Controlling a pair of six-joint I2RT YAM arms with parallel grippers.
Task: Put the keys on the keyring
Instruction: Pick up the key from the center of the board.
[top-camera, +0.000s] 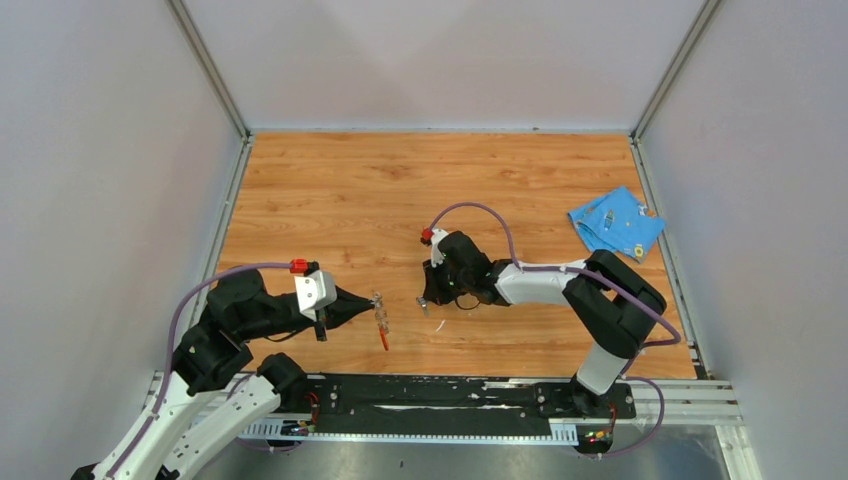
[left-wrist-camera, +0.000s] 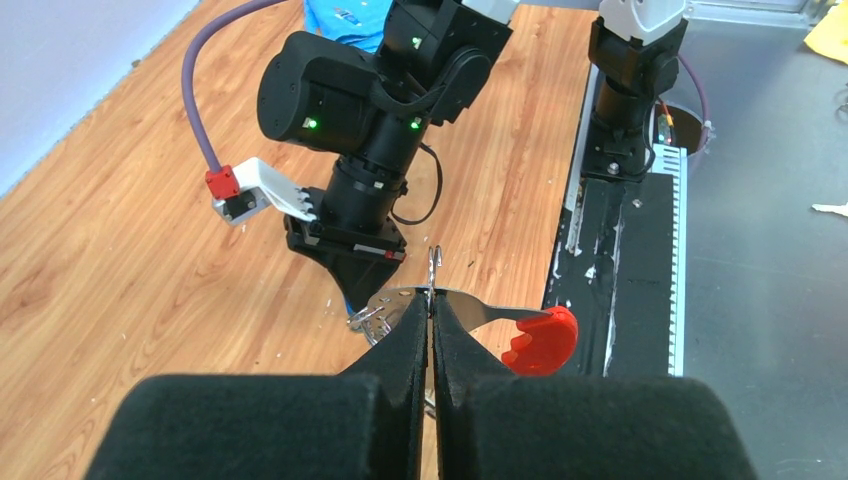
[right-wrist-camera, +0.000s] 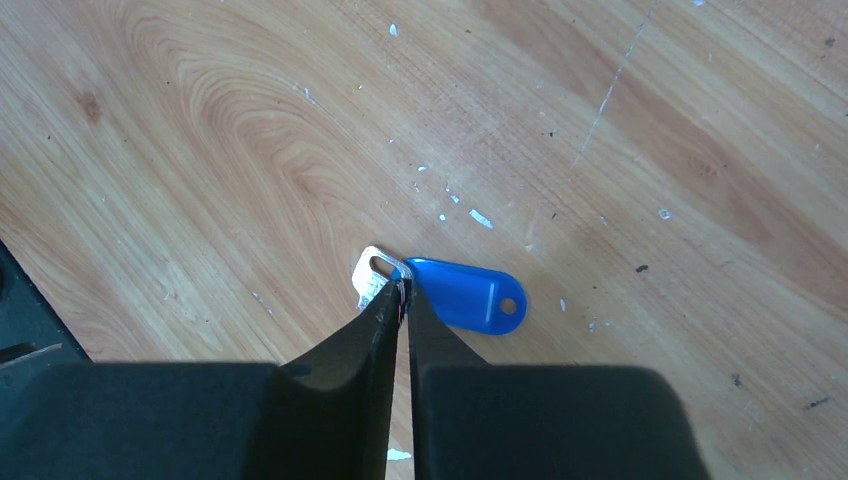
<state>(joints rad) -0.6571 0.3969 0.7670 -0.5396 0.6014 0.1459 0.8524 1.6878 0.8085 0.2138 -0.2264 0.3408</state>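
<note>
Low in the left wrist view, the left gripper (left-wrist-camera: 431, 300) was clamped on the keyring (left-wrist-camera: 520, 335). Its strap ran crosswise, red end right, metal ring (left-wrist-camera: 370, 318) left. Just beyond, up-frame, the right gripper (right-wrist-camera: 403, 295) pinched the blue key (right-wrist-camera: 465, 297) at the table (right-wrist-camera: 600, 150), head pointing right.

Two robot arms (top-camera: 250, 310) (top-camera: 540, 283), one keyring (left-wrist-camera: 540, 338), one blue-headed key (right-wrist-camera: 465, 295), one blue cloth (top-camera: 615, 222).
</note>
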